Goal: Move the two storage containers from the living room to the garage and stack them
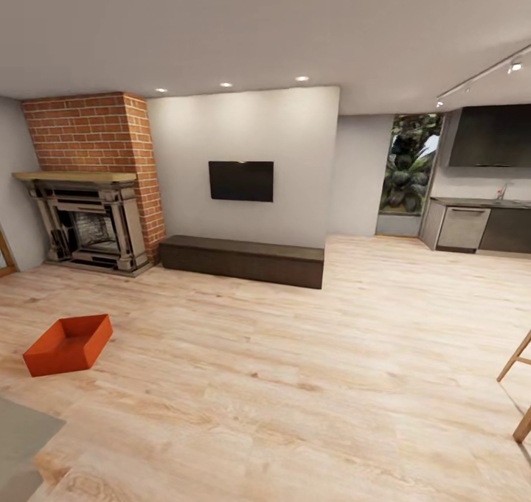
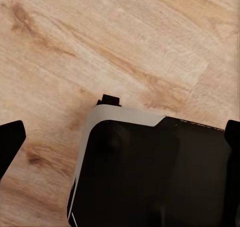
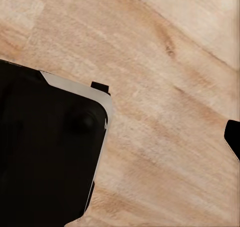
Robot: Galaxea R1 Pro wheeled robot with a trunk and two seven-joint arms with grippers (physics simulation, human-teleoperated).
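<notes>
- Sitting on light wood-plank floor (image 1: 310, 384) of living room, toward its left edge in head view: one orange-red storage container (image 1: 68, 345), open top up, near grey rug corner (image 1: 22, 432).
- Standing behind: brick fireplace (image 1: 92, 218), dark bench (image 1: 242, 260), wall TV (image 1: 240, 180).
- Hanging over planks, wrist views: L gripper (image 2: 120, 137), fingertips spread wide, pinching nothing.
- R gripper: one fingertip (image 3: 233, 139) showing; spread or pressed together — can't tell.

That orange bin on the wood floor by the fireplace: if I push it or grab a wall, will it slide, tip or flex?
The storage container sits flat and low on the wood floor, so it would probably slide rather than tip. Its open top looks empty, so it is likely light. The straight thin walls suggest stiff plastic, though a one-wall grip might tilt it.
</notes>
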